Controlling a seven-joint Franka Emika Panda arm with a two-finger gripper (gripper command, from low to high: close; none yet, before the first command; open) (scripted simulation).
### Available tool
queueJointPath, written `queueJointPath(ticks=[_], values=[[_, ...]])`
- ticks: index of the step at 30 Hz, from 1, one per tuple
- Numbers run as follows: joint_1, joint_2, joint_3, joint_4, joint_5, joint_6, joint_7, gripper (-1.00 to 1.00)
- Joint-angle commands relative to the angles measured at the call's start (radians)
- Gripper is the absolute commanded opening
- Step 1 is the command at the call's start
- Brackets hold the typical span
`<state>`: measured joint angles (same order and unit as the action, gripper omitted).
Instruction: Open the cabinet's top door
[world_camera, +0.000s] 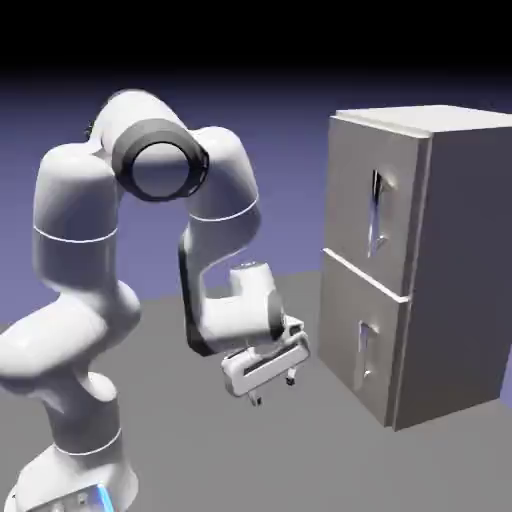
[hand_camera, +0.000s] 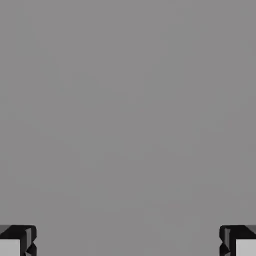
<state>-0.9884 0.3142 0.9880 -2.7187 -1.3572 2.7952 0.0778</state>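
I see the tall grey-beige boxy cabinet (world_camera: 420, 270) standing at the right of the table (world_camera: 300, 450), both stacked doors shut, so nothing of its inside shows. The larger upper flat grey panel, the top door (world_camera: 352, 190), carries its slim shiny vertical handle (world_camera: 377, 212). My white two-finger pincer (world_camera: 272, 390) hangs low, fingers spread wide and empty, pointing at the table, well apart from the cabinet and left of the lower door (world_camera: 345, 335).

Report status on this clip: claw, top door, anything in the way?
Claw open, empty, pointing down at the table, short of the cabinet. Top door shut, handle untouched. Nothing in the way.
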Motion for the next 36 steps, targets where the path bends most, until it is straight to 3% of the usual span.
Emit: queueJointPath(ticks=[1, 32, 36], values=[[-0.032, 0.028, 0.032, 0.003, -0.044, -0.008, -0.021, 0.00], [-1.026, 0.907, 1.013, 0.094, -1.391, -0.248, -0.680, 0.00], [-0.887, 0.870, 0.944, 0.213, -1.429, -0.266, -0.671, 0.00]])
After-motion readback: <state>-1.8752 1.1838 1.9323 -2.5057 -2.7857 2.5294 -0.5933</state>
